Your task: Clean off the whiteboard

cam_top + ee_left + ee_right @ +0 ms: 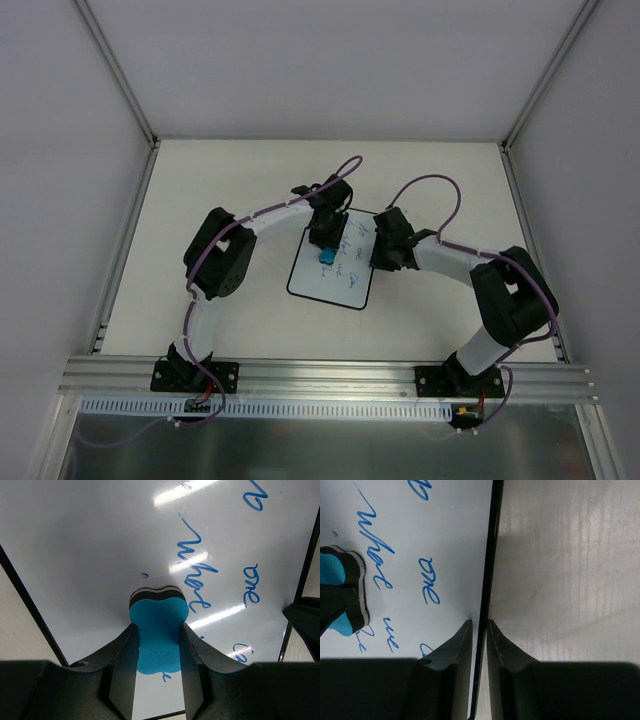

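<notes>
The whiteboard (335,272) lies flat mid-table, white with a thin black rim and blue handwriting on its right half; its left part is blank. My left gripper (324,248) is shut on a blue eraser block (157,630) with a dark felt face, which rests on the board (90,555) beside the writing. My right gripper (385,250) is shut on the board's right rim (491,570), one finger on the white surface, one on the table side. The eraser also shows at the left edge of the right wrist view (342,592).
The pale table (230,200) is walled by white panels with aluminium rails at left, right and front. Both arms arch over the middle of the table from their bases at the near edge.
</notes>
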